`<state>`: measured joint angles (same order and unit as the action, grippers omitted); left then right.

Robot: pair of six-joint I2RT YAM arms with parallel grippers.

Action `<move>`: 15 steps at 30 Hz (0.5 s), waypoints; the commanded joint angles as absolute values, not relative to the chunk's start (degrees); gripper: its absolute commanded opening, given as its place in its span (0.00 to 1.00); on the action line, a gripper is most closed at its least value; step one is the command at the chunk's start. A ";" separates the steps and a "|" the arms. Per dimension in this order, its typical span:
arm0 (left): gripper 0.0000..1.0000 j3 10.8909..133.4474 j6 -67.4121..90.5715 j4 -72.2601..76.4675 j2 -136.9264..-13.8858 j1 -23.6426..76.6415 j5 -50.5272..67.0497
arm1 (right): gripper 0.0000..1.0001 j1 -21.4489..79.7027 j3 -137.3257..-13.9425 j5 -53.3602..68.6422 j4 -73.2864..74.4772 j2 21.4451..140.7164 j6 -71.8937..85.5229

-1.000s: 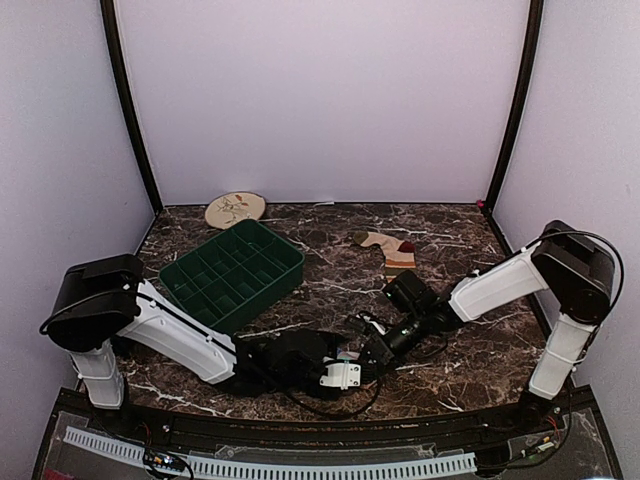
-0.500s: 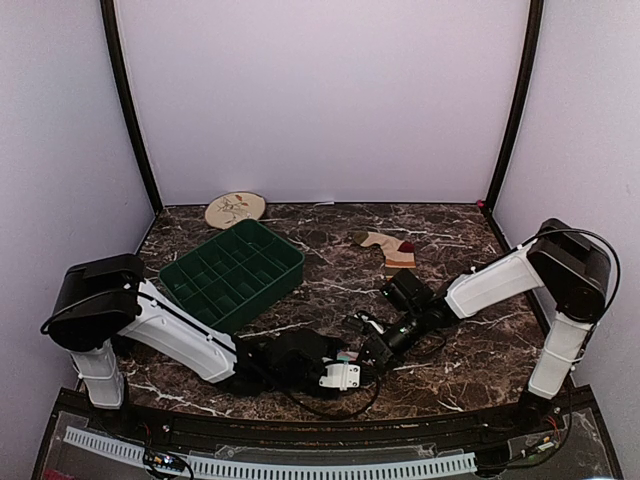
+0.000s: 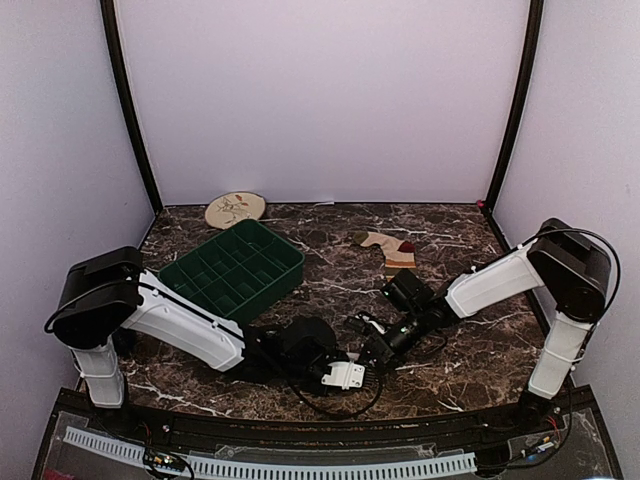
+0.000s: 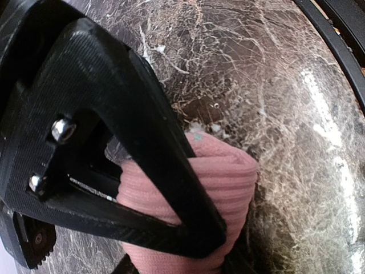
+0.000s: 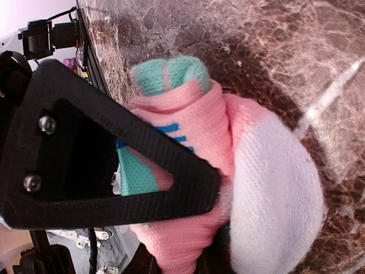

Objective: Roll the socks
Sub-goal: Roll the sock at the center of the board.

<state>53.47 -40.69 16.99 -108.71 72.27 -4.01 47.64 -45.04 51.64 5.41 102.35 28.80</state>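
Near the front edge of the marble table: left gripper and right gripper, tips meeting, each pinching the bunched pink sock from opposite sides. Mid-table, left: green divided tray. Farther back: striped sock, lying flat, apart from both arms. Rear left: round decorated plate.

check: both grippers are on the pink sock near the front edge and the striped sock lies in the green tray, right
No: the striped sock lies on the marble table, right of the green compartment tray, not inside it, as the top external view shows. The left gripper and right gripper are on the pink sock near the front edge.
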 commanded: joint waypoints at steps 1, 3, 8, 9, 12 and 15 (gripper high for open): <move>0.27 53.23 -39.68 11.15 -113.20 72.36 -3.06 | 0.13 48.41 -45.38 51.35 6.73 103.46 28.70; 0.25 53.32 -39.73 10.73 -113.36 72.08 -2.75 | 0.13 48.35 -45.47 50.86 7.34 103.28 28.50; 0.18 54.68 -39.23 7.19 -113.53 71.27 -0.50 | 0.28 48.12 -45.94 49.08 10.53 101.82 26.87; 0.18 55.10 -39.07 6.23 -113.49 71.01 0.15 | 0.31 48.04 -46.03 48.54 11.43 101.40 26.29; 0.16 56.70 -39.12 3.01 -113.42 70.35 2.40 | 0.40 47.78 -46.20 46.71 13.93 100.26 24.84; 0.06 59.34 -38.77 -1.80 -113.42 69.61 5.25 | 0.44 47.40 -45.98 44.51 16.00 99.05 23.54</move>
